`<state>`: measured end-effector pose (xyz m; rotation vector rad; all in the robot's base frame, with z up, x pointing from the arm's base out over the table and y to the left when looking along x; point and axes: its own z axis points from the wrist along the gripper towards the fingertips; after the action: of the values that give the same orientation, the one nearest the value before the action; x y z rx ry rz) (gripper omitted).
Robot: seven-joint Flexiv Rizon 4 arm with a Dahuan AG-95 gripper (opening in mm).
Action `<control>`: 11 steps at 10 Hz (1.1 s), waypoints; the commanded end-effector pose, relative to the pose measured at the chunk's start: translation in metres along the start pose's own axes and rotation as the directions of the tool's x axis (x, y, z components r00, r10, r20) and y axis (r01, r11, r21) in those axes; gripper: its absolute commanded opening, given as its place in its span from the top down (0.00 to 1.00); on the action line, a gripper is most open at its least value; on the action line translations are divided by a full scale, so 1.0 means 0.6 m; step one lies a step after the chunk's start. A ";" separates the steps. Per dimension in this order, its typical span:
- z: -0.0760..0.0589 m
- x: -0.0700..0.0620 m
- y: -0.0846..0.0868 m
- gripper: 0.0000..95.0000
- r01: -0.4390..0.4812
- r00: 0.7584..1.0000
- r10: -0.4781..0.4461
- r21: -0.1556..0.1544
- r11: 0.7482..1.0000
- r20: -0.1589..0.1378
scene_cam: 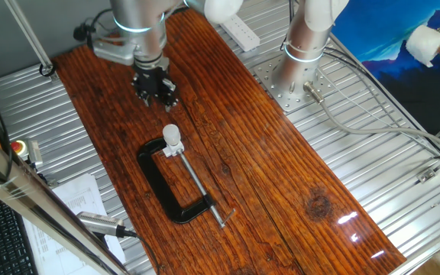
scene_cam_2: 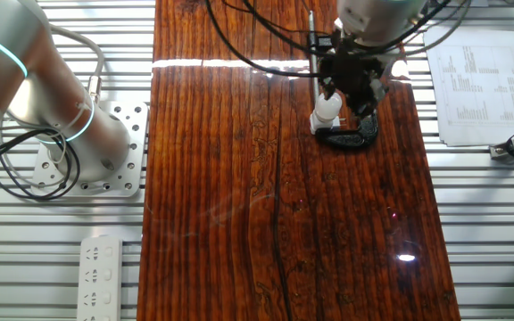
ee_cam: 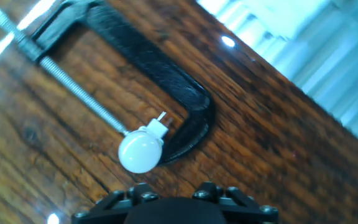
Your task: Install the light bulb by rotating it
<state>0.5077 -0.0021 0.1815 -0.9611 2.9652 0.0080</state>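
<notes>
The light bulb (scene_cam: pixel 172 134) is small, white and frosted. It stands upright in a small white socket block (scene_cam: pixel 176 148) held by a black C-clamp (scene_cam: pixel 161 186) on the wooden table (scene_cam: pixel 281 191). My gripper (scene_cam: pixel 157 98) hangs above the table a little behind the bulb, apart from it. In the other fixed view the gripper (scene_cam_2: pixel 353 87) is just right of the bulb (scene_cam_2: pixel 328 106). The hand view shows the bulb (ee_cam: pixel 140 152) ahead of the gripper (ee_cam: pixel 171 190), whose fingers stand apart with nothing between them. The clamp (ee_cam: pixel 166 74) arcs around the bulb.
A second arm's base (scene_cam: pixel 304 53) stands on a metal plate at the table's right side. A white power strip (scene_cam: pixel 239 30) lies behind. Papers (scene_cam_2: pixel 471 85) and a red button (scene_cam: pixel 19 147) sit off the table's edge. A hand holds a white roll (scene_cam: pixel 426 42) at far right.
</notes>
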 end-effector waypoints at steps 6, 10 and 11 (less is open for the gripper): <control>-0.012 0.016 -0.012 1.00 -0.382 0.924 0.382 -0.007 0.924 -0.024; -0.011 0.016 -0.013 1.00 -0.467 0.884 0.467 -0.001 0.884 -0.018; -0.010 0.016 -0.014 1.00 -0.476 0.879 0.476 0.006 0.879 -0.023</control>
<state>0.5038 -0.0148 0.1883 -0.2172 3.1292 0.0096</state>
